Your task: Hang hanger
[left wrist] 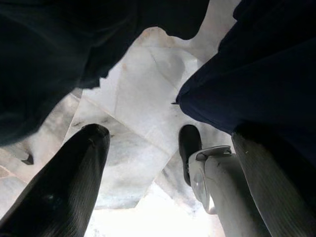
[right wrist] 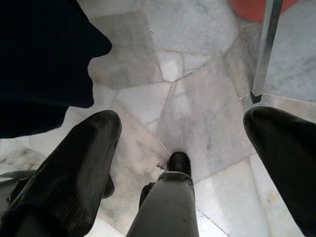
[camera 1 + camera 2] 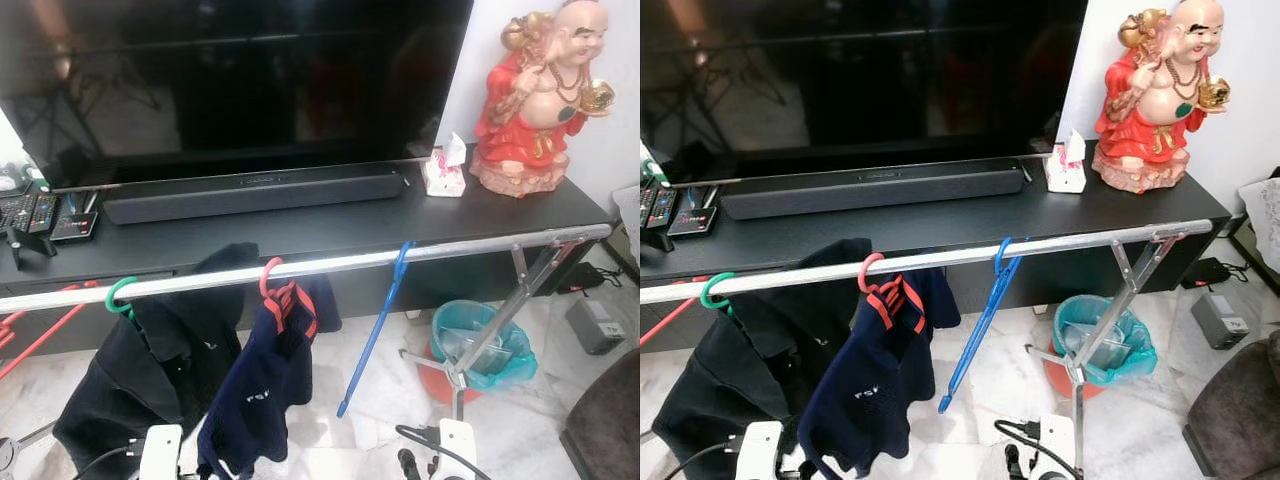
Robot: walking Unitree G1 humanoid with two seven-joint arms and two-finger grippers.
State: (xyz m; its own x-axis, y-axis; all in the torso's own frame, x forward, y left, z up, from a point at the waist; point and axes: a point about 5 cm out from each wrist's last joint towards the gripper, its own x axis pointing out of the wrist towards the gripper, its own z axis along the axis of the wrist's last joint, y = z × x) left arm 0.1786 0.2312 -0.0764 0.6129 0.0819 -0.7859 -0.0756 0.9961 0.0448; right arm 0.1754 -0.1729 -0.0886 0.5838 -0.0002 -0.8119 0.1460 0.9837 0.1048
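Both arms hang low by the floor. The left gripper (image 1: 163,173) has its fingers spread wide with nothing between them, and so does the right gripper (image 2: 182,163).

Up above, the blue hanger (image 3: 375,330) is hooked on the silver rail (image 3: 330,264), bare of clothes and well apart from the grippers. A black jacket (image 3: 150,375) and a navy shirt (image 3: 265,375) hang beside it. The hanging looks done, so the arms probably just need to keep clear.

The bin (image 3: 505,345) under the rail has a teal bag in it, and what lies inside is too hard to make out.
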